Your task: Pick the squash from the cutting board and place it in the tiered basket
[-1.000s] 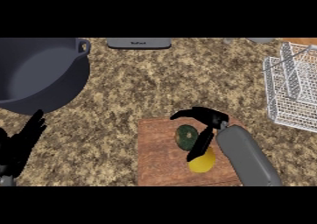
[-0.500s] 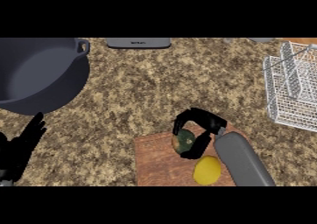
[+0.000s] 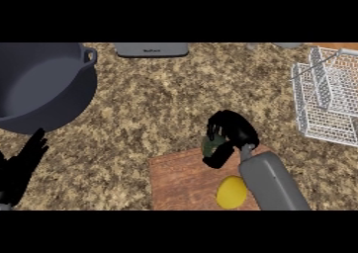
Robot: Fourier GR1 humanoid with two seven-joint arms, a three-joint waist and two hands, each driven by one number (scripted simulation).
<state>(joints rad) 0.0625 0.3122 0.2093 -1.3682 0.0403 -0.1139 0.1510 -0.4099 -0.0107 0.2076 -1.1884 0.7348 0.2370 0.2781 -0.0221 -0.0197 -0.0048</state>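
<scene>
My right hand [image 3: 233, 129] is curled round a dark green squash [image 3: 212, 145], which shows only partly between the fingers and thumb. Hand and squash hover at the far edge of the brown wooden cutting board [image 3: 183, 183]. A yellow lemon [image 3: 232, 192] lies on the board beside my right forearm. The white wire tiered basket [image 3: 334, 96] stands at the right edge of the counter, well apart from the hand. My left hand [image 3: 18, 168] rests open at the lower left, fingers up.
A large dark grey pot [image 3: 37, 84] sits at the upper left on the speckled counter [image 3: 160, 104]. A grey flat device [image 3: 151, 49] lies at the far edge, top centre.
My right hand closed on the squash and rose with it toward the board's far edge. The board shifted and turned, so it and the lemon sit lower. The left hand stayed put.
</scene>
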